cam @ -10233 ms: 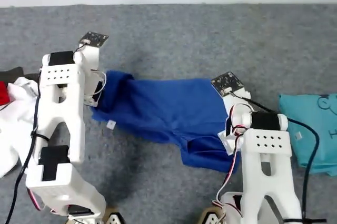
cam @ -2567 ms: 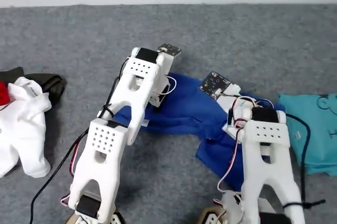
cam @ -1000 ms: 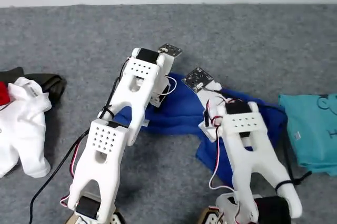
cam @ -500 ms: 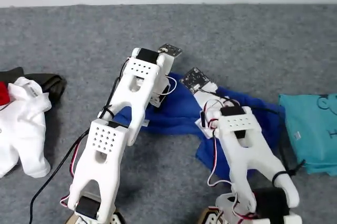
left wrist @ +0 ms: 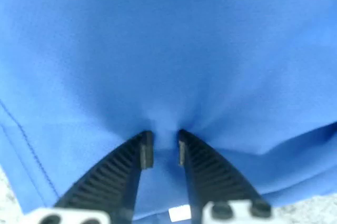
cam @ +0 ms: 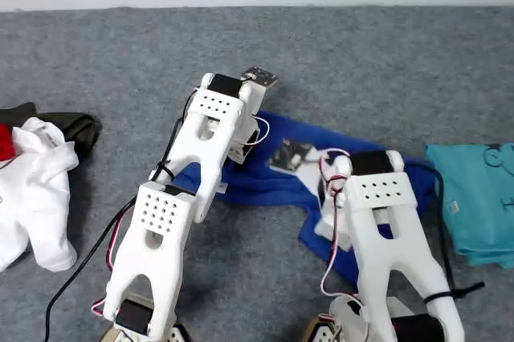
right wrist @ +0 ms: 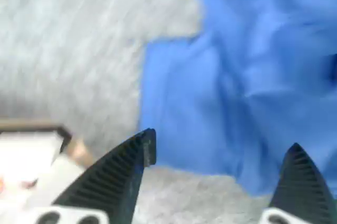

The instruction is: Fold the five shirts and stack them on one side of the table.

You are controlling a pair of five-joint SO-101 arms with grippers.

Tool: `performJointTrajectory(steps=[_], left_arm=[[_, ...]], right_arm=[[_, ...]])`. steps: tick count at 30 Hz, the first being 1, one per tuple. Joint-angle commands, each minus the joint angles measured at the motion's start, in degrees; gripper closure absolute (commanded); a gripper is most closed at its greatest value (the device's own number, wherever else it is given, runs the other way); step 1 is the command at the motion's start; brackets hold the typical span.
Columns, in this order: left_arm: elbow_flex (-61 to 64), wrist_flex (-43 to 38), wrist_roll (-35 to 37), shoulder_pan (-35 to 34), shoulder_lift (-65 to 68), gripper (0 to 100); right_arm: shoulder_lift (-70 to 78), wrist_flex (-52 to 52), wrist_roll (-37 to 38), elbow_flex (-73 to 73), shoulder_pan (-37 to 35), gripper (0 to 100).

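The blue shirt [cam: 277, 177] lies bunched at the table's middle, between the two arms. In the left wrist view my left gripper [left wrist: 160, 148] is shut on a pinch of the blue shirt [left wrist: 168, 50], its dark fingers [left wrist: 131, 166] nearly touching through the cloth. My right gripper [right wrist: 221, 148] hangs open above the blue shirt [right wrist: 237, 77], right where the cloth's edge meets the grey table [right wrist: 79, 50]. In the high view the left arm [cam: 213, 133] reaches onto the shirt from the near left, and the right arm [cam: 377, 197] stands over its right part.
A folded teal shirt [cam: 474, 197] lies at the table's right edge. At the far left are a crumpled white shirt [cam: 32, 189], a dark garment [cam: 72, 127] and a bit of red cloth [cam: 4, 143]. Bare grey table [cam: 361, 61] stretches behind the arms.
The left arm dragged the shirt's left end toward the middle, then stayed still. In the last second the right arm's wrist swung back toward the near side over the shirt.
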Motion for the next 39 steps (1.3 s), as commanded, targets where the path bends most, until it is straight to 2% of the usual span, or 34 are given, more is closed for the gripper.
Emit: performJointTrajectory(steps=[1,8,13,15,22,30,33,35,38,39], left_arm=[[0.1,0.8,-0.3,-0.3,2.8,90],[0.1,0.8,-0.3,-0.3,2.8,90],[0.1,0.8,-0.3,-0.3,2.8,90],[0.1,0.8,-0.1,-0.3,2.8,90],[0.1,0.8,-0.1,-0.3,2.8,90],[0.1,0.8,0.0,-0.3,2.8,90],[0.1,0.8,0.0,-0.3,2.8,90],[0.2,0.8,0.0,-0.3,2.8,90],[0.2,0.8,0.0,-0.3,2.8,90],[0.2,0.8,0.0,-0.3,2.8,90]], right_arm=[[-1.9,1.4,4.9,3.7,0.8,62.7],[-1.8,-0.4,5.4,7.9,0.7,63.1],[-1.9,-1.1,5.1,12.4,-1.6,79.8],[-1.9,-2.1,5.1,14.2,-2.7,83.5],[-1.4,-10.8,5.1,20.0,-2.7,80.5],[-1.4,-29.0,5.4,31.6,-2.6,80.5],[-1.5,-31.8,5.4,32.8,-2.5,81.5],[-1.8,-32.0,5.5,32.8,-2.5,86.4],[-1.8,-32.0,5.5,32.8,-2.5,99.1],[-1.8,-31.9,5.3,32.8,-2.5,99.0]])
